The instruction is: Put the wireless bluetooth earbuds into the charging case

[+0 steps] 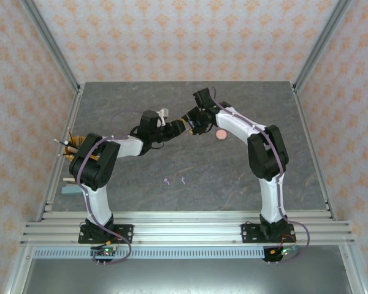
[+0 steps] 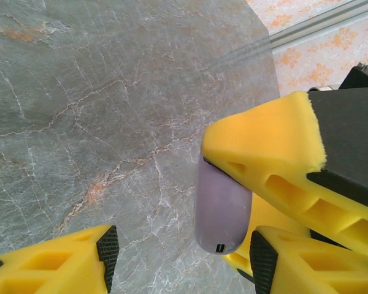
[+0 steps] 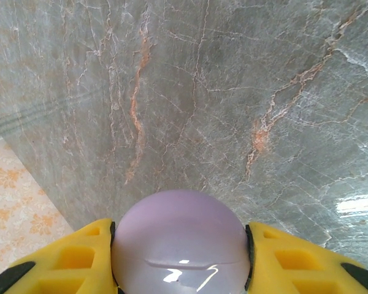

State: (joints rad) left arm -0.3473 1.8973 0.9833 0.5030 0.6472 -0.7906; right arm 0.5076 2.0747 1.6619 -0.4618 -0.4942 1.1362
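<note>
My right gripper [image 3: 179, 245] is shut on the pale purple round charging case [image 3: 179, 242], held above the grey marble table [image 3: 233, 92]. The case's lid is closed. In the left wrist view the same case [image 2: 224, 211] hangs edge-on under the right gripper's yellow fingers [image 2: 264, 147]. My left gripper [image 2: 184, 254] is open around the case: the case sits close to its right pad [image 2: 264, 260], with a wide gap to its left pad [image 2: 107, 251]. In the top view both grippers meet mid-table [image 1: 187, 124]. Two tiny purple earbuds [image 1: 167, 181] [image 1: 183, 180] lie on the table nearer the bases.
A pink round case [image 1: 221, 133] lies on the table just right of the right arm's wrist. Sticks and tools [image 1: 67, 144] and a pale block [image 1: 69, 191] sit at the table's left edge. Metal frame rails [image 1: 184, 223] border the near side.
</note>
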